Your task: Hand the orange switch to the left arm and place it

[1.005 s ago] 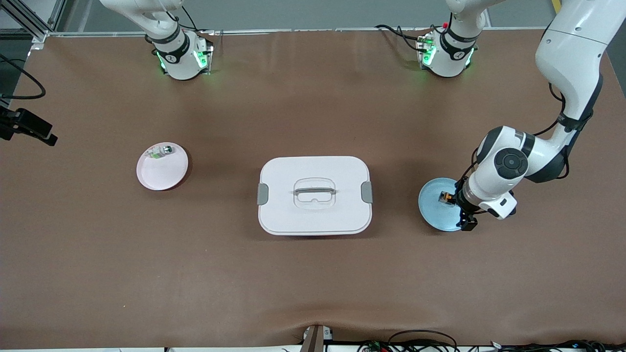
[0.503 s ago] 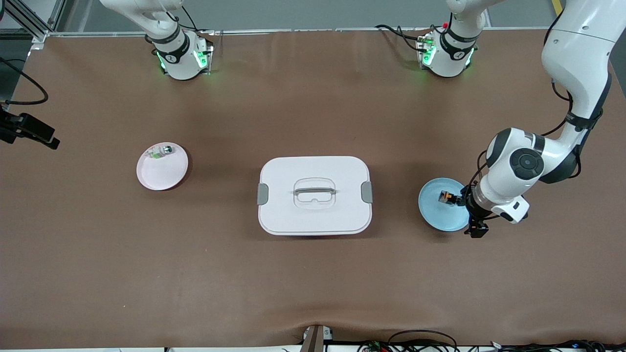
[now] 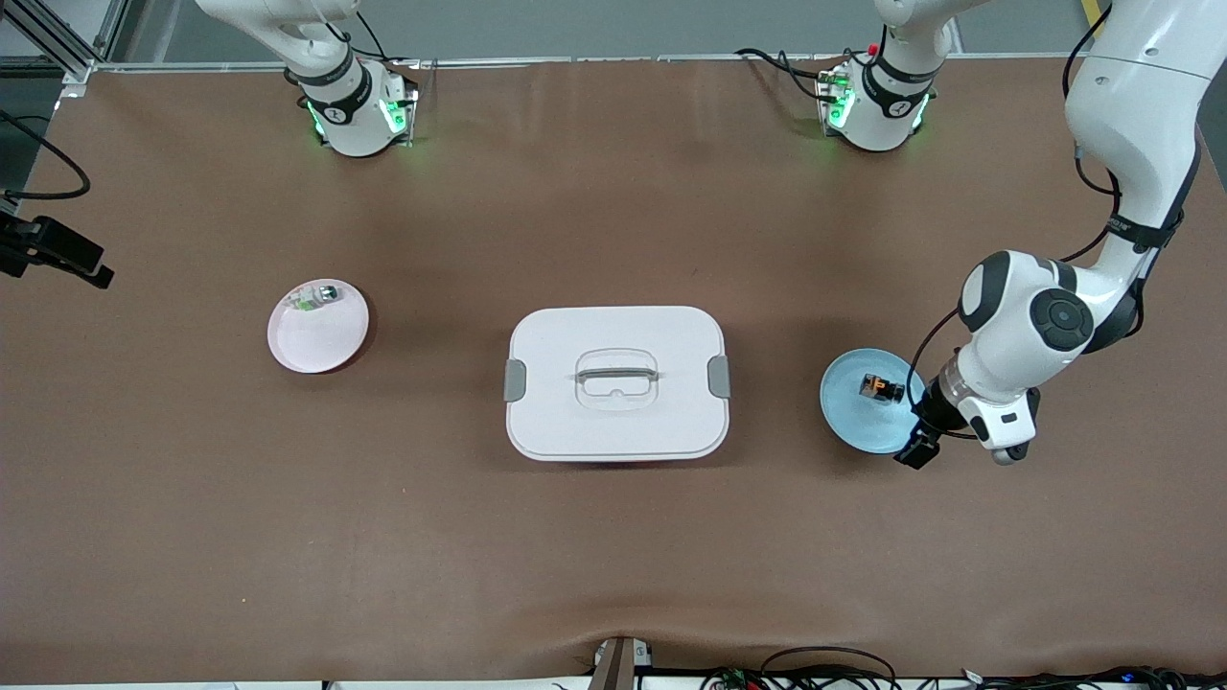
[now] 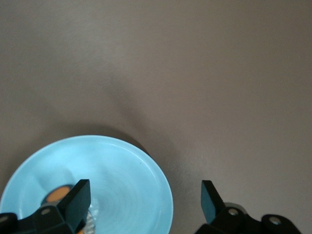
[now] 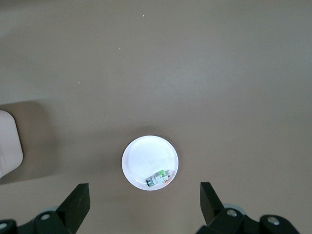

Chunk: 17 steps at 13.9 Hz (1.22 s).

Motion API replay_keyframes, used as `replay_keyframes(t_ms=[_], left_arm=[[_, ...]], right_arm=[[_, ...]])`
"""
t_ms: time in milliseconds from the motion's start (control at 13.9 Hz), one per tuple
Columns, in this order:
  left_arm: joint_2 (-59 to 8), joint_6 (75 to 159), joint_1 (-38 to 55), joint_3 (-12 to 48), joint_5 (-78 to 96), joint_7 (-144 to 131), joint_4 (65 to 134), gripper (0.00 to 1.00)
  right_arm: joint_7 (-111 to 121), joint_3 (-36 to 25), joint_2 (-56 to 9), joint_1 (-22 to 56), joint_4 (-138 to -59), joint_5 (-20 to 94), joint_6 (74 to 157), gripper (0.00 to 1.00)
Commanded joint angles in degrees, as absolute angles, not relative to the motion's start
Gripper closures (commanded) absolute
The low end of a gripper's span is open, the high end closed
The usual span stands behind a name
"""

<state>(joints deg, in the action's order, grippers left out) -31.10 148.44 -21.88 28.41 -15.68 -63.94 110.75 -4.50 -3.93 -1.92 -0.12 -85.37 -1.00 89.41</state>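
1. Hovering low over the edge of the blue plate (image 3: 868,422), my left hand (image 3: 915,443) has its fingers (image 4: 78,197) spread wide and holds nothing. The plate sits at the left arm's end of the table (image 3: 613,537).

2. The orange switch (image 3: 877,387) lies on this blue plate, just beside my left hand and not between its fingers. In the left wrist view, one finger covers most of the switch, and only a bit of orange shows.

3. My right hand (image 5: 144,207) is also released and empty. It waits high over the pink plate (image 3: 317,331), where a small silvery-green part (image 3: 316,299) lies. The front view shows this hand at its far left edge.

4. I judge the switch to be very light, stiff and small, with a smooth plastic body. It may slide on the glazed plate or turn over if I push it from one side only.

5. I think the best hold is across the black body, not on the round orange face.

6. The white box (image 3: 616,381) stands between the two plates, so the switch must pass over or around it.

7. Which side of the switch faces up, I cannot tell.
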Motion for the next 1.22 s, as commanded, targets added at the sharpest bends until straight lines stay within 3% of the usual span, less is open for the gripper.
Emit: replay_keyframes(t_ms=[0,215,574,1149], left_arm=[[-28.1,148.8,-20.9,26.4,-9.3,-41.2,113.6,0.0],[-26.1,148.7,-18.7,23.7,-5.1,-27.6,115.7,0.0],[-20.4,148.2,-5.5,10.1,5.0,-8.8,118.9,0.0],[-12.2,140.9,-4.8,8.4,5.4,5.9,119.3,0.0]], right_arm=[[-5.0,-3.6,-1.5,-0.5,-84.6,-0.5,88.5,0.0],[-4.7,-3.4,-1.4,-0.5,-84.5,0.7,87.4,0.0],[-4.4,-3.3,-1.5,-0.4,-84.6,2.8,85.5,0.0],[-4.5,-3.4,-2.2,2.5,-84.7,2.7,87.2,0.0]])
